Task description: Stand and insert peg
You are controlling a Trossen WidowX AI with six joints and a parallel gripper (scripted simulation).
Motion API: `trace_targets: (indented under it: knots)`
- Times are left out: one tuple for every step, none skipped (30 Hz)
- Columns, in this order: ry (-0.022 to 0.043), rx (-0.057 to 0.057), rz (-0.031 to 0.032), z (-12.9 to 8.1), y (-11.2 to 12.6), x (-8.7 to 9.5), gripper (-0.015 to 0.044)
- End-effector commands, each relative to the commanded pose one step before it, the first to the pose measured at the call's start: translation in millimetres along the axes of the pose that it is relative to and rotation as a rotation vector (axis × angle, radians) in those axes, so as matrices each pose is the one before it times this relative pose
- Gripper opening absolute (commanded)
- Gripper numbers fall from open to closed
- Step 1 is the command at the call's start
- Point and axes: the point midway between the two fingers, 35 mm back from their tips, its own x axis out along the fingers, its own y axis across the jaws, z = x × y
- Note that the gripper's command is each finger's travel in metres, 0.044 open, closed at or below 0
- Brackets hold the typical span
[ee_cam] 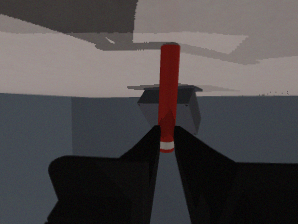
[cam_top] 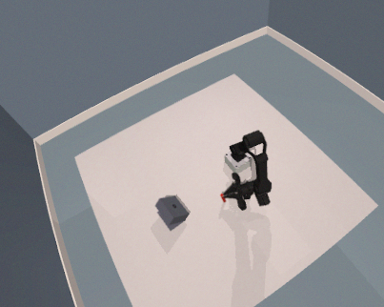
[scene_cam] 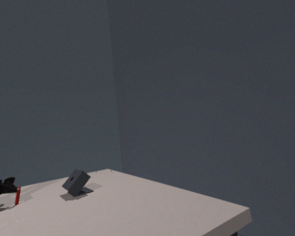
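The red peg (cam_top: pixel 222 196) (scene_cam: pixel 17 196) (ee_cam: pixel 169 85) stands nearly upright, its plain end down at the white table (cam_top: pixel 154 129) (scene_cam: pixel 155 205). Its white band (ee_cam: pixel 167 146) sits between the fingers. My gripper (cam_top: pixel 229 194) (scene_cam: pixel 10 182) (ee_cam: pixel 166 130) is shut on the peg at its banded end, low over the table. The dark sloped panel (cam_top: pixel 171 211) (scene_cam: pixel 77 182) (ee_cam: pixel 189 114) with one hole (cam_top: pixel 174 206) (scene_cam: pixel 73 179) in its face stands apart from the peg, directly beyond it in the wrist view.
The arm's black and white base (cam_top: pixel 247 172) stands just behind the gripper. A low pale wall (cam_top: pixel 40 157) runs around the grey-blue floor beyond the table.
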Motion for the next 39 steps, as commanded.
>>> trace_targets:
  knots:
    - [-0.00040,0.0003,0.00030,1.67,-0.09,-0.57,0.0051]
    - [0.00057,-0.0005,-0.00055,0.11,-0.01,-0.15,0.0051]
    - [0.00063,-0.0004,-0.00065,0.11,-0.03,-0.15,0.0051]
    - [0.00063,-0.0003,-0.00064,0.11,-0.04,-0.15,0.0051]
    - [0.00061,-0.0004,-0.00061,0.10,-0.03,-0.15,0.0051]
    - [0.00062,-0.0004,-0.00063,0.10,-0.03,-0.15,0.0051]
    - [0.00062,-0.0004,-0.00064,0.10,-0.03,-0.15,0.0051]
    - [0.00062,-0.0004,-0.00065,0.10,-0.03,-0.15,0.0051]
    - [0.00061,-0.0004,-0.00065,0.10,-0.03,-0.15,0.0051]
    - [0.00071,-0.0004,-0.00072,0.08,-0.04,-0.16,0.0051]
    - [0.00070,-0.0004,-0.00073,0.09,-0.04,-0.16,0.0051]
    - [0.00067,-0.0004,-0.00072,0.09,-0.04,-0.16,0.0051]
    - [0.00062,-0.0003,-0.00069,0.10,-0.04,-0.16,0.0051]
    - [0.00059,-0.0003,-0.00068,0.11,-0.04,-0.16,0.0051]
    - [0.00057,-0.0003,-0.00068,0.11,-0.04,-0.16,0.0051]
    - [0.00056,-0.0003,-0.00067,0.11,-0.04,-0.16,0.0051]
    - [0.00054,-0.0003,-0.00067,0.12,-0.03,-0.16,0.0051]
    - [0.00052,-0.0002,-0.00067,0.12,-0.03,-0.16,0.0051]
    - [0.00041,-0.0002,-0.00064,0.14,-0.03,-0.16,0.0051]
    - [0.00027,0.0001,-0.00064,0.28,-0.04,-0.13,0.0051]
    - [0.00019,0.0002,-0.00064,0.36,-0.05,-0.10,0.0051]
    - [0.00020,0.0001,-0.00057,0.41,-0.03,-0.07,0.0051]
    - [0.00025,-0.0001,-0.00052,0.43,-0.01,-0.05,0.0051]
    - [0.00028,-0.0002,-0.00051,0.44,0.00,-0.04,0.0051]
    - [0.00029,-0.0002,-0.00051,0.45,0.01,-0.04,0.0051]
    - [0.00029,-0.0002,-0.00049,0.42,0.01,-0.05,0.0051]
    - [0.00030,-0.0003,-0.00045,0.36,0.01,-0.06,0.0051]
    - [0.00031,-0.0004,-0.00041,0.34,0.02,-0.06,0.0051]
    - [0.00032,-0.0005,-0.00039,0.34,0.01,-0.06,0.0051]
    - [0.00034,-0.0005,-0.00037,0.34,0.04,-0.06,0.0051]
    - [0.00034,-0.0006,-0.00036,0.34,0.04,-0.05,0.0051]
    - [0.00034,-0.0006,-0.00035,0.34,0.02,-0.05,0.0051]
    - [0.00034,-0.0006,-0.00034,0.34,0.05,-0.05,0.0051]
    - [0.00034,-0.0006,-0.00033,0.34,0.05,-0.05,0.0051]
    - [0.00034,-0.0007,-0.00032,0.33,0.04,-0.04,0.0051]
    - [0.00034,-0.0007,-0.00032,0.33,0.03,-0.04,0.0051]
    - [0.00034,-0.0007,-0.00031,0.33,0.03,-0.04,0.0051]
    - [0.00035,-0.0007,-0.00030,0.33,0.05,-0.04,0.0051]
    - [0.00035,-0.0007,-0.00029,0.33,0.05,-0.04,0.0051]
